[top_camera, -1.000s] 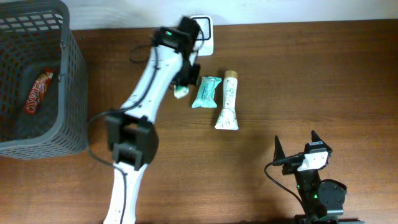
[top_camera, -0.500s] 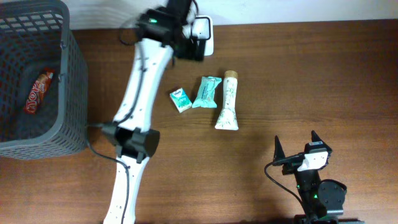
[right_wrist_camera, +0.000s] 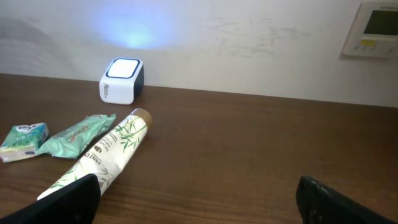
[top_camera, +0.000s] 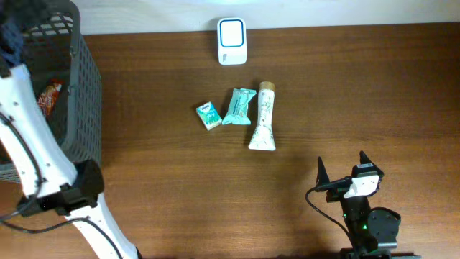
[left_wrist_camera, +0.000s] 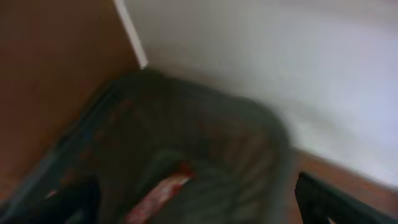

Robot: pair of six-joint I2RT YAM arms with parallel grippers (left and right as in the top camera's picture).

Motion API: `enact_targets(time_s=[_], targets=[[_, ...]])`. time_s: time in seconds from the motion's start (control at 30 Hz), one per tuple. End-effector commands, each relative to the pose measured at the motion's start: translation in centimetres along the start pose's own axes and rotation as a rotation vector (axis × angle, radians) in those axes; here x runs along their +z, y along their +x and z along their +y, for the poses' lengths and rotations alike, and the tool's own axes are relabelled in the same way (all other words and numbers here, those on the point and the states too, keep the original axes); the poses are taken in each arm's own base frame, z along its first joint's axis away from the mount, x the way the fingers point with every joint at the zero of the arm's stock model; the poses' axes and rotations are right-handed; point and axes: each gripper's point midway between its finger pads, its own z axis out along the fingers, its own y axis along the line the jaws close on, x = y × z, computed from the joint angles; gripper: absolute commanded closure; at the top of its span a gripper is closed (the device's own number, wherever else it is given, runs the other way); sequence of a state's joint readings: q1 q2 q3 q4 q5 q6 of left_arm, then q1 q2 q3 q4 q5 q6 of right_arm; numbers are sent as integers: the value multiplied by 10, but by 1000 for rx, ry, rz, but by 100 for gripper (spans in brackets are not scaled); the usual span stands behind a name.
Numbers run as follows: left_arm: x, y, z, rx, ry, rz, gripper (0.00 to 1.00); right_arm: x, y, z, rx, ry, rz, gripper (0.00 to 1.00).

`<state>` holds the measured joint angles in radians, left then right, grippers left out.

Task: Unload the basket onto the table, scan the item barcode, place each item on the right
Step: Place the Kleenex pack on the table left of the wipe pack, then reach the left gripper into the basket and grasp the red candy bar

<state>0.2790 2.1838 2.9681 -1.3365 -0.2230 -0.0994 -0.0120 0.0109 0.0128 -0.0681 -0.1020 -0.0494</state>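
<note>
A small teal box (top_camera: 208, 115), a teal packet (top_camera: 238, 106) and a white tube (top_camera: 263, 126) lie side by side mid-table. The white scanner (top_camera: 232, 41) sits at the far edge, its face white with a blue (right_wrist_camera: 122, 79) rim. My left gripper (top_camera: 10, 34), blurred, hangs over the grey basket (top_camera: 86, 86) at the far left. In the left wrist view its fingers stand wide apart and open (left_wrist_camera: 199, 202) above a red snack wrapper (left_wrist_camera: 161, 196). My right gripper (top_camera: 345, 174) rests open near the front right, nothing between its fingers (right_wrist_camera: 199, 205), facing the tube (right_wrist_camera: 102, 158).
The basket holds the red wrapper (top_camera: 49, 97). A white wall runs behind the table's far edge, with a wall panel (right_wrist_camera: 376, 28) at the right. Bare brown wood lies between the three items and the right gripper.
My left gripper opened and left the small teal box on the table beside the packet. The left arm then swung past the scanner to the far left over the basket. The right arm stayed still.
</note>
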Motion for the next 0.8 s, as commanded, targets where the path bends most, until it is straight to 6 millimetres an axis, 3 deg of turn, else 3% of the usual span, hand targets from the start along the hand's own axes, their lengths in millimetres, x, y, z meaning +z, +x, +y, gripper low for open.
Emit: enact_targets(time_s=[0.0, 0.03, 0.13, 0.27, 0.37, 0.47, 0.53, 0.67, 0.7, 0.77], targets=[[65, 49, 43, 156, -80, 185, 3, 0, 3, 1, 1, -4, 4, 1], [96, 83, 55, 260, -71, 285, 7, 0, 3, 1, 1, -4, 4, 1], [140, 154, 76, 396, -57, 463, 25, 0, 3, 1, 1, -4, 4, 1], [172, 208, 88, 469, -41, 537, 22, 0, 3, 1, 1, -4, 4, 1], [192, 218, 101, 508, -115, 506, 21, 0, 3, 1, 1, -4, 4, 1], [199, 228, 100, 592, -85, 509, 22, 0, 3, 1, 1, -4, 4, 1], [205, 240, 106, 586, -88, 517, 23, 0, 3, 1, 1, -4, 4, 2], [212, 266, 98, 548, 15, 527, 23, 0, 3, 1, 1, -4, 4, 1], [215, 273, 102, 543, 13, 539, 28, 0, 3, 1, 1, -4, 4, 1], [220, 282, 111, 511, 0, 556, 29, 0, 3, 1, 1, -4, 4, 1]])
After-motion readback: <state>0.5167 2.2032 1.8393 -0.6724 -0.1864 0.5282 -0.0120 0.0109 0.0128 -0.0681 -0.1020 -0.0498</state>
